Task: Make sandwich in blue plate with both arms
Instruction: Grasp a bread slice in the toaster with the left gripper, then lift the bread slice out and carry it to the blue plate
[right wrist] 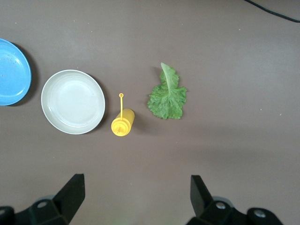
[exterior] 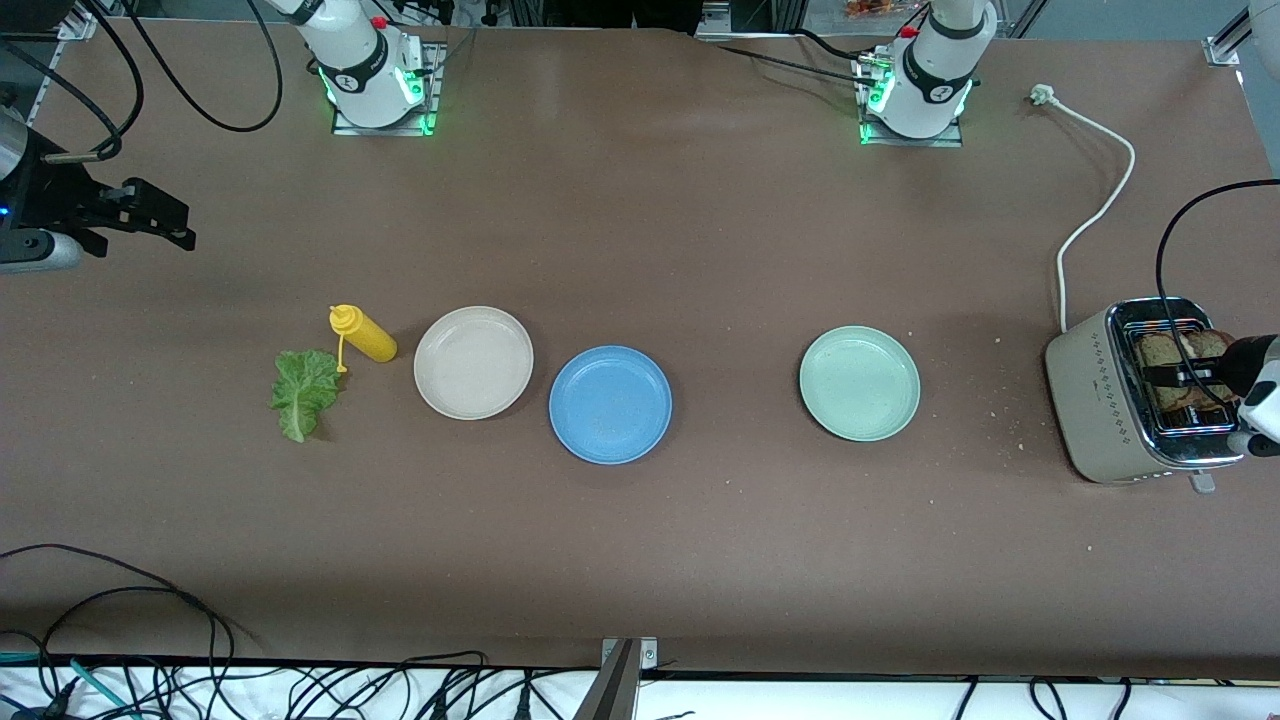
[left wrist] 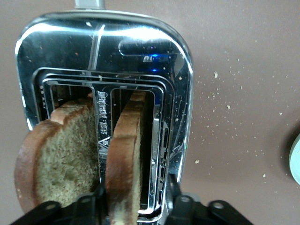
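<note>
Two brown toast slices (left wrist: 61, 154) (left wrist: 125, 150) stand in the slots of a chrome-topped toaster (exterior: 1100, 400) at the left arm's end of the table. My left gripper (exterior: 1188, 376) is down over the toaster, open, with its fingers either side of one slice (exterior: 1160, 350), not closed on it; it shows in the left wrist view (left wrist: 136, 185). The blue plate (exterior: 610, 404) sits bare at mid-table. The lettuce leaf (exterior: 303, 390) lies flat toward the right arm's end. My right gripper (exterior: 165, 222) hangs open and empty above the table there, and in its wrist view (right wrist: 137, 183) the lettuce (right wrist: 167, 96) lies under it.
A beige plate (exterior: 473, 362) sits beside the blue plate, with a yellow squeeze bottle (exterior: 365, 335) lying between it and the lettuce. A mint-green plate (exterior: 859, 383) sits between the blue plate and the toaster. The toaster's white cord (exterior: 1100, 215) runs toward the bases. Crumbs lie near the toaster.
</note>
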You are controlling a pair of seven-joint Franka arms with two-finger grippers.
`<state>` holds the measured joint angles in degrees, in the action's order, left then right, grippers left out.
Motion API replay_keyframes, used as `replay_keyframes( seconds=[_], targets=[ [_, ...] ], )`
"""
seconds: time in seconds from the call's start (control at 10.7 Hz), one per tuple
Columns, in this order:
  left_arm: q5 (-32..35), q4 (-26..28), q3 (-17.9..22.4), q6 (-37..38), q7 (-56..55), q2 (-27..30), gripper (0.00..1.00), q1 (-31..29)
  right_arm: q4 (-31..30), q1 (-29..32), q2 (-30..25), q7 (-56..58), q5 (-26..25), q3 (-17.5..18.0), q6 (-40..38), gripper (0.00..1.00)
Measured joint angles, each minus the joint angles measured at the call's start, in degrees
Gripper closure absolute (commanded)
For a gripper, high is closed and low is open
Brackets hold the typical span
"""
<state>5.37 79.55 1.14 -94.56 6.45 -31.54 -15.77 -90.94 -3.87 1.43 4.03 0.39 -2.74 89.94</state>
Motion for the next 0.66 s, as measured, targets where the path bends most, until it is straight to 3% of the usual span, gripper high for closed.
replay_keyframes(
  seconds=[0.47,0.66],
  targets=[
    [0.1,-0.6,0.1,1.2,1.3,-0.2,1.0,-0.1,0.0,0.0,0.0,0.0,0.0,0.0,0.0,0.0],
    [0.1,-3.9,-0.4,5.5,1.5,0.7,1.0,0.0,0.0,0.0,0.0,-0.1,0.0,0.0,0.0,0.0]
  ],
)
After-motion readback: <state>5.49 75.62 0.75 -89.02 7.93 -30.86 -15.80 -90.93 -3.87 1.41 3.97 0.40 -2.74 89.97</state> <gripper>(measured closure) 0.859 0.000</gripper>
